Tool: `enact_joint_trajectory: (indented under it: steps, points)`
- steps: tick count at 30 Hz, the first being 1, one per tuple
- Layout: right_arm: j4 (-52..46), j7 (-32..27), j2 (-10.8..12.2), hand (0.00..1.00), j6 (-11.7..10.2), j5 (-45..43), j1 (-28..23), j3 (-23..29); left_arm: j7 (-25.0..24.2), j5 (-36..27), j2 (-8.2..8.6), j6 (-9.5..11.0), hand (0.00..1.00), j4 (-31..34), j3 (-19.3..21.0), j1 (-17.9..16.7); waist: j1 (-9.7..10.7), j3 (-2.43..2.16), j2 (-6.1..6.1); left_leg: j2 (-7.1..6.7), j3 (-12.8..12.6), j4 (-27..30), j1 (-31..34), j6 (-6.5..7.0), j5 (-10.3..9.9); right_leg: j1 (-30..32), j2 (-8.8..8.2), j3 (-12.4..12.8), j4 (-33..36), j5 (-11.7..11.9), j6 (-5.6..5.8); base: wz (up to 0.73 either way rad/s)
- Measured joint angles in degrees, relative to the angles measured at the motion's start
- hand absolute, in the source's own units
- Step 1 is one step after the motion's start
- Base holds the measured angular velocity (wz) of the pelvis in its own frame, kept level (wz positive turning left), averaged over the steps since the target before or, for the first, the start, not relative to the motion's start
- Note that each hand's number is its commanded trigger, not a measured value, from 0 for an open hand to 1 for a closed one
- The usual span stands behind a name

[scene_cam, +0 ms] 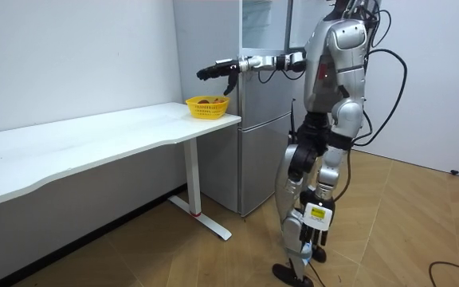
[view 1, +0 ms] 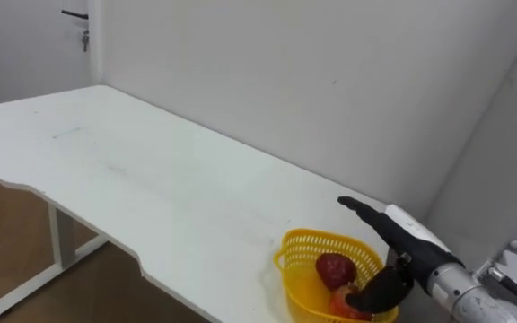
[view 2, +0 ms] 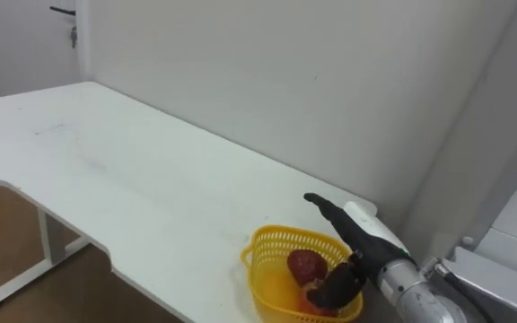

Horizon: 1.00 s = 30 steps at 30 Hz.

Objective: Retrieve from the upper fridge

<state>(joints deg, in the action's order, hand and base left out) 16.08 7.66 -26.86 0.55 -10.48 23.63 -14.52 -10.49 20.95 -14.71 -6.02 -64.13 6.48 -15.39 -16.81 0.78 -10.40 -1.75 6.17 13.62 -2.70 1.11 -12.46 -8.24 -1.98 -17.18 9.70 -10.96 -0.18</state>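
- A long white table (view 1: 151, 197) stands against a plain white wall (view 1: 285, 72). Most of its top is bare.
- The floor (view 1: 7, 260) under it is brown wood. A white table leg (view 1: 58, 242) stands on the floor, under the table's front edge.
- A dark door handle (view 1: 74, 14) shows far off, past the table's far end.
- A tall grey fridge (scene_cam: 261, 127) stands just beside the table's near end. The robot stands on the floor in front of the fridge, facing the table.
- A yellow basket (view 1: 305, 244) sits on the table's near end, close to the fridge and to the front edge.
- In the basket lie a red fruit (view 1: 335, 267) and an orange thing (view 1: 341, 301). I cannot tell what the orange thing is.
- The right hand (view 1: 400, 235) reaches out over the basket's fridge side. Its fingers are straight and point along the table. Its thumb hangs down at the basket's rim. I cannot tell if the thumb touches the basket.
- The hand holds nothing.
- Nothing stands between the hand and the basket.
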Motion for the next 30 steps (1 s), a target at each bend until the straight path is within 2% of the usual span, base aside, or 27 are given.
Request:
enact_joint_trajectory:
  steps: [1, 3, 5, 7, 9, 10, 12, 14, 16, 17, 19, 20, 22, 25, 26, 28, 30]
  points:
    - [-0.8, 0.0, 0.0, 0.00, 0.0, 1.2, -0.1, 0.0, 0.2, 0.0, 0.13, 0.0, 0.00, 0.0, 0.0, 0.0, 0.5, -0.21, 0.41, 0.00, -0.1, 0.0, 0.0, 0.01, 0.0, 0.0, -0.02, 0.0, 0.0, 0.0, 0.00, -0.06]
    - [-2.6, -0.1, 0.0, 0.00, 0.0, 2.9, -0.1, 0.0, 0.4, 0.0, 0.17, 0.0, 0.00, 0.0, 0.0, 0.0, 1.1, -0.34, 1.12, 0.09, -0.3, 0.0, -0.1, 0.00, 0.0, -0.1, 0.01, 0.1, 0.0, 0.0, 0.00, -0.07]
    - [-4.9, -0.1, 0.0, 0.00, 0.0, 5.4, -0.2, 0.3, 1.1, 0.0, 0.64, 0.0, 0.00, 0.1, 0.0, 0.0, 1.9, -0.40, 2.00, 0.16, -0.9, -0.1, -0.2, 0.00, 0.0, -0.1, 0.03, 0.7, 0.0, 0.0, 0.00, -0.10]
    - [-9.7, -0.3, 0.0, 0.00, -0.1, 7.5, -0.5, 1.0, 1.6, -0.1, 1.37, 0.1, 0.00, 0.0, 0.1, -0.1, 2.7, -0.26, 3.31, 0.16, -1.5, -0.4, -0.7, 0.05, 0.0, 0.0, 0.01, 1.7, 0.0, 0.0, 0.00, -0.14]
    - [-14.3, -0.5, 0.0, 0.00, -0.1, 8.1, -1.6, 1.6, 1.9, 0.0, 1.70, 0.1, 0.00, 0.0, 0.2, -0.4, 3.2, -0.44, 3.94, 0.19, -2.0, -1.0, -0.9, 0.08, 0.0, 0.0, 0.03, 2.5, 0.0, 0.0, -0.01, -0.20]
    - [-17.2, -0.7, 0.0, 0.00, -0.4, 8.2, -2.8, 2.7, 2.3, 0.0, 1.98, 0.1, 0.00, 0.0, 0.2, -0.5, 3.5, -0.64, 4.23, 0.19, -2.3, -1.1, -1.1, 0.09, 0.0, 0.0, 0.01, 2.7, 0.0, 0.0, -0.01, -0.13]
    - [-20.1, -1.4, 0.0, 0.00, -0.6, 8.1, -3.8, 4.2, 2.3, 0.3, 2.14, 0.2, 0.00, -0.1, 0.6, -0.7, 4.2, -0.77, 4.46, 0.23, -2.6, -1.0, -1.7, 0.12, 0.0, -0.2, 0.03, 2.9, 0.0, 0.0, -0.01, -0.08]
    - [-22.7, -2.2, 0.0, 0.00, -0.7, 8.1, -4.9, 7.0, 2.5, 0.9, 2.31, 0.3, 0.00, -0.2, 1.2, -0.7, 5.2, -0.75, 4.48, 0.28, -2.7, -1.0, -2.4, 0.12, 0.0, -0.6, 0.04, 3.2, 0.0, 0.0, -0.01, -0.06]
    - [-26.0, -4.1, 0.3, 0.00, -1.1, 8.7, -5.6, 10.5, 3.0, 1.0, 2.74, 1.1, 0.00, -0.6, 1.8, -0.8, 6.0, -0.41, 5.09, 0.58, -3.8, -1.7, -3.1, 0.13, 0.0, -0.8, 0.22, 4.5, 0.0, 0.0, -0.01, -0.23]
    - [-26.9, -4.7, 0.5, 0.00, -1.3, 8.9, -5.9, 11.5, 3.1, 1.0, 2.74, 1.3, 0.00, -0.5, 1.8, -0.7, 6.3, -0.43, 5.07, 0.82, -4.3, -1.8, -3.1, 0.13, 0.0, -0.7, 0.25, 4.4, 0.0, 0.0, -0.01, -0.20]
    - [-32.8, -7.9, 2.3, 0.00, -2.5, 7.7, -8.0, 14.8, 3.9, 1.0, 2.82, 2.0, 0.00, -0.5, 1.8, -0.9, 8.4, -0.50, 5.23, 1.05, -4.8, -2.0, -2.9, 0.13, -0.1, -0.4, 0.41, 4.5, 0.0, 0.0, -0.01, -0.08]
    - [-34.1, -8.8, 2.4, 0.00, -3.0, 7.5, -8.6, 15.4, 3.9, 1.0, 2.87, 2.1, 0.00, -0.5, 1.7, -1.0, 8.9, -0.54, 5.32, 1.04, -4.9, -2.1, -2.9, 0.13, -0.1, -0.3, 0.42, 4.6, 0.0, 0.0, -0.01, -0.13]
    - [-38.1, -12.6, 2.5, 0.00, -5.3, 7.1, -10.5, 16.5, 4.5, 1.0, 3.28, 2.6, 0.00, -0.5, 1.7, -1.0, 10.1, -0.92, 6.00, 1.12, -6.1, -2.3, -3.0, 0.13, -0.1, 0.3, 0.59, 5.8, 0.1, 0.1, -0.08, -0.26]
    - [-40.5, -15.9, 2.9, 0.00, -6.9, 6.8, -12.1, 18.0, 6.0, 1.1, 3.99, 3.5, 0.00, -0.6, 1.6, -0.8, 11.0, -1.14, 6.93, 1.31, -7.8, -2.4, -3.2, 0.14, -0.1, 0.9, 0.67, 7.0, 0.3, 0.2, -0.20, -0.28]
    - [-40.8, -16.6, 3.5, 0.00, -7.0, 5.9, -12.4, 18.5, 6.2, 1.1, 4.06, 3.7, 0.00, -0.6, 1.6, -0.9, 11.4, -1.05, 7.10, 1.33, -7.9, -2.4, -3.3, 0.14, -0.1, 0.8, 0.69, 7.1, 0.3, 0.2, -0.22, -0.16]
    - [-42.2, -19.5, 6.5, 0.00, -7.8, 3.9, -14.9, 20.6, 6.5, 1.1, 4.26, 3.9, 0.00, -0.7, 1.6, -1.1, 12.2, -1.02, 7.55, 1.51, -8.6, -2.9, -3.9, 0.14, -0.1, 0.8, 0.92, 7.9, 0.5, 0.2, -0.27, -0.14]
    - [-42.3, -21.7, 7.7, 0.00, -8.8, 3.5, -17.0, 21.6, 6.7, 1.1, 4.48, 3.9, 0.00, -1.3, 1.3, -1.2, 13.2, -1.06, 7.83, 1.66, -9.0, -3.1, -4.1, 0.12, -0.1, 0.9, 1.03, 8.3, 0.7, 0.2, -0.28, -0.12]
